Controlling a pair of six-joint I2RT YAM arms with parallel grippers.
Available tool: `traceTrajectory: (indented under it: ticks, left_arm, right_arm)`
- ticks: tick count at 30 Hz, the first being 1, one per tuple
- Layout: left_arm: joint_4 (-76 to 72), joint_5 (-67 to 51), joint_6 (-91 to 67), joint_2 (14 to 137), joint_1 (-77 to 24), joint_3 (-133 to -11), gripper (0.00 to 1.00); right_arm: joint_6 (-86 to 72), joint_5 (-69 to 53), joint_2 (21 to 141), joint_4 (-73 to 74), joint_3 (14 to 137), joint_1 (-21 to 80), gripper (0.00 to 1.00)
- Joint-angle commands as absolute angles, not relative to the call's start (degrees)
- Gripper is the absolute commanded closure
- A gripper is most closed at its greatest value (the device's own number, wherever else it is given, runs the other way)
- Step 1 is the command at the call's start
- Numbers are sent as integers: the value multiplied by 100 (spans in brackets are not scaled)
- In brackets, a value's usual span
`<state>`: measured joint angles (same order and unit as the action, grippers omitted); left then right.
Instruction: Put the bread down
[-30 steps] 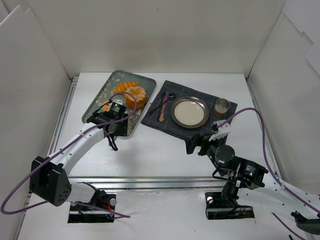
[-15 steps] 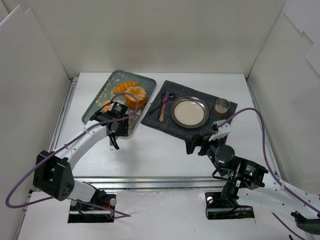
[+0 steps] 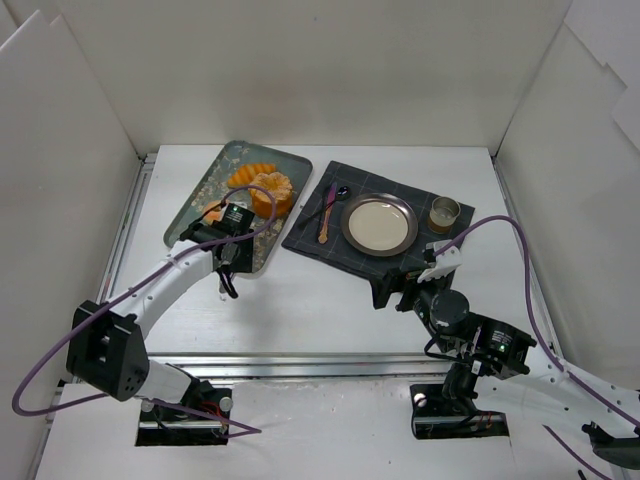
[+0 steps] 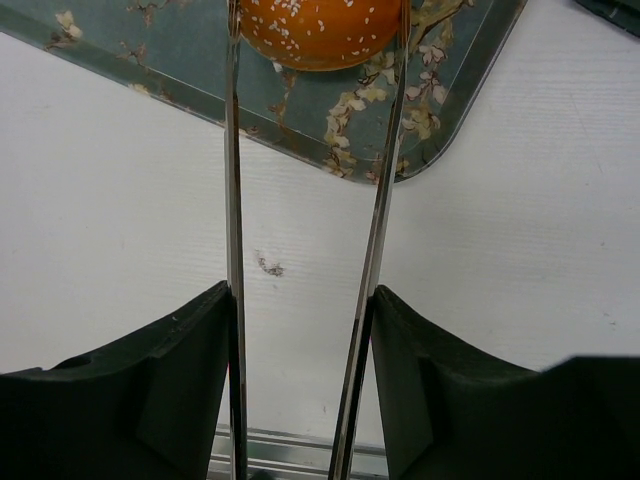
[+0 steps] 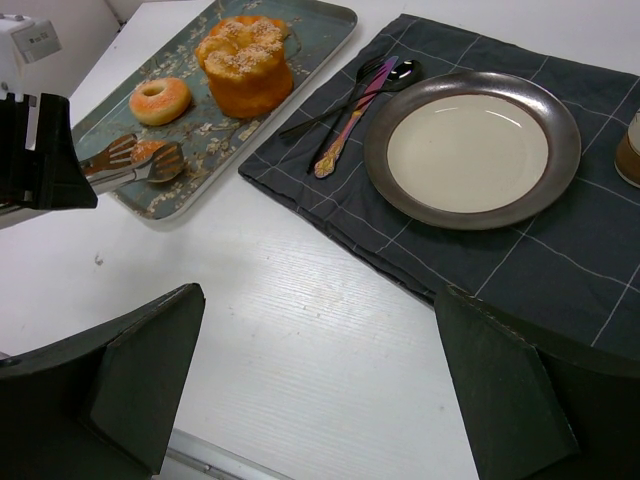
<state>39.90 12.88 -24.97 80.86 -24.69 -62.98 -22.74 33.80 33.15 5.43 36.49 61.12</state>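
No words, numbers or brand names can be read anywhere here. A small white sticker at the top left of the right wrist view has tiny dark marks on it. They are too small to read.

Top view looks down; wrist views share the tray.
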Motion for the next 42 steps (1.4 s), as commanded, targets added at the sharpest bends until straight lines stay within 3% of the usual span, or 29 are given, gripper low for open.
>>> traceTrajectory:
  ticks: [1,16,29,42]
  left_arm:
    - [3946,1345,-2558,7656,-2496,-6565,52]
    - [3983,1311,-2269,7461,-3962,-7636,52]
    - [3455,1133,-1398,9948,-4922,-10079,52]
    - [2769,545,-1046,11328,-4975,-10942,51]
  right_arm:
    - [-2347,3577,3393,272,3850,6117,2]
    - [-2435,4078,3069,439,3859,6126,2]
    - [-2584,4939,1663,668,3490,6117,2]
    - [-2602,5124,1520,721,3463,6117,2]
